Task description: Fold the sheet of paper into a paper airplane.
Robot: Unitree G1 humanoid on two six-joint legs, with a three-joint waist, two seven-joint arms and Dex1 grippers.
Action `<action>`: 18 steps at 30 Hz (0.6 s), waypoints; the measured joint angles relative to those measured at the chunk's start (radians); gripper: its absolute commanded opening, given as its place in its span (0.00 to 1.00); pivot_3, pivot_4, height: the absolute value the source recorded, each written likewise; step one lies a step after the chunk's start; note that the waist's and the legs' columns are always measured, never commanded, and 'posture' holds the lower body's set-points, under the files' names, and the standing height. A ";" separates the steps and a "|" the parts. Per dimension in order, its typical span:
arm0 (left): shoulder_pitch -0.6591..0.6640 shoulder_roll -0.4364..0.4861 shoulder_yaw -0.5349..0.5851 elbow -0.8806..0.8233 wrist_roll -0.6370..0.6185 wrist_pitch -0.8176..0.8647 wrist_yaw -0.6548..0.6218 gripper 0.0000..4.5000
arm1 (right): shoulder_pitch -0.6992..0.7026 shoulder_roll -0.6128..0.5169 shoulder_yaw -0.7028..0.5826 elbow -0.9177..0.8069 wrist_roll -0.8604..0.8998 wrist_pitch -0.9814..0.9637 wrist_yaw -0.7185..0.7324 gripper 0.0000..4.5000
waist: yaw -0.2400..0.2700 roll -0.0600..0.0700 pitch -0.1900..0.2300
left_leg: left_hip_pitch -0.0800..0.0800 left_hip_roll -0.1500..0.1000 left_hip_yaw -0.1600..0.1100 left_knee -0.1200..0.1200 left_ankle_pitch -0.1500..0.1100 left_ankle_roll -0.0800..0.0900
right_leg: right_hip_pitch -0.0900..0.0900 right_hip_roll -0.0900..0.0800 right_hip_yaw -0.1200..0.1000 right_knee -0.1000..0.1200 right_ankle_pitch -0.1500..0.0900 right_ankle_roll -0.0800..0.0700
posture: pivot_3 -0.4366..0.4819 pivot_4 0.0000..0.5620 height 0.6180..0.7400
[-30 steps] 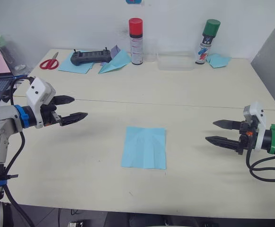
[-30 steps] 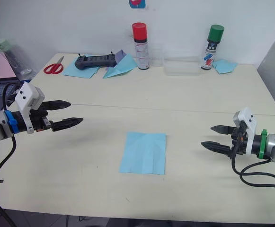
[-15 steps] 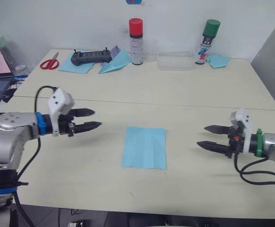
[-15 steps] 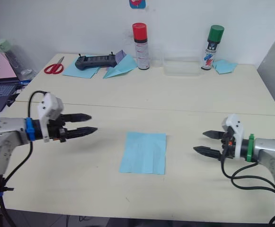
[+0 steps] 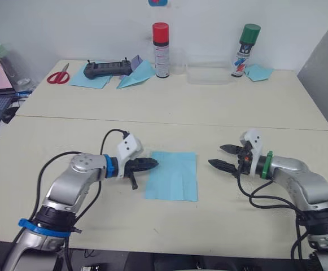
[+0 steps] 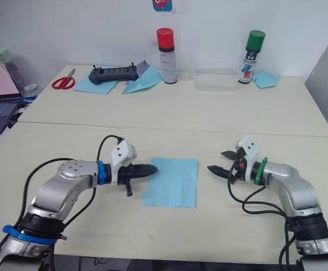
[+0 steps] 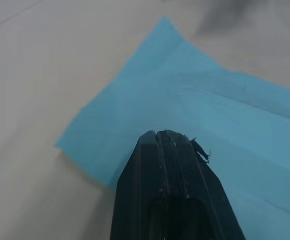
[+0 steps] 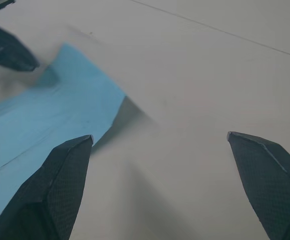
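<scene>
Paper: the sheet (image 5: 171, 175) lies flat on the near surface (image 5: 96, 223), between the two arms, faint creases running along it; no fold is standing up yet.
Left end effector: (image 5: 150, 163) fingers pressed together into one point, tip at the sheet's left edge near the far corner. In the left wrist view the closed tip sits over the blue, just inside the edge. Whether it presses down or hovers, I cannot tell.
Right end effector: (image 5: 220, 157) fingers spread, pointing at the sheet's right edge, near it but apart from it, nothing between them.
Stage: judged early; the sheet is still flat and both arms are at its sides for a first fold.
Risk, sliding: thin paper on a smooth surface; a sideways push from the closed left tip would likely shove the whole sheet toward the right arm instead of pinning it.
Risk, failed pickup: the right edge lies flat, so the spread fingers may close on nothing or scrape the surface.
Risk, bad crease: if one side lifts while the other is not held, the sheet could rotate and fold off its crease lines.
Far side: scissors (image 5: 57, 74), two spray cans (image 5: 161, 49), other blue paper; well apart, no hazard.
</scene>
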 measured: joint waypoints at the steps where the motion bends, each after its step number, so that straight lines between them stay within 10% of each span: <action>1: 0.005 -0.003 -0.009 0.014 0.007 -0.010 -0.001 0.00 | -0.008 0.010 0.003 0.015 -0.008 -0.008 -0.003 1.00 | 0.000 0.000 0.000 | 0.000 0.000 0.000 0.001 0.000 0.000 | 0.000 0.000 0.000 0.001 0.000 0.000 | 0.48 0.27 1.00; 15: 0.016 -0.021 -0.044 0.090 0.079 -0.135 -0.009 0.00 | -0.076 0.120 0.155 0.176 -0.187 -0.174 0.003 0.00 | -0.002 0.003 -0.002 | 0.002 0.000 -0.001 0.006 0.000 0.000 | 0.004 0.001 0.000 0.002 -0.002 0.004 | 0.48 0.27 1.00; 18: 0.016 -0.021 -0.044 0.097 0.081 -0.143 -0.010 0.00 | -0.076 0.126 0.167 0.176 -0.196 -0.183 0.017 0.00 | -0.002 0.003 -0.002 | 0.004 0.000 -0.001 0.006 0.000 0.000 | 0.005 0.001 0.000 0.002 -0.002 0.004 | 0.48 0.27 1.00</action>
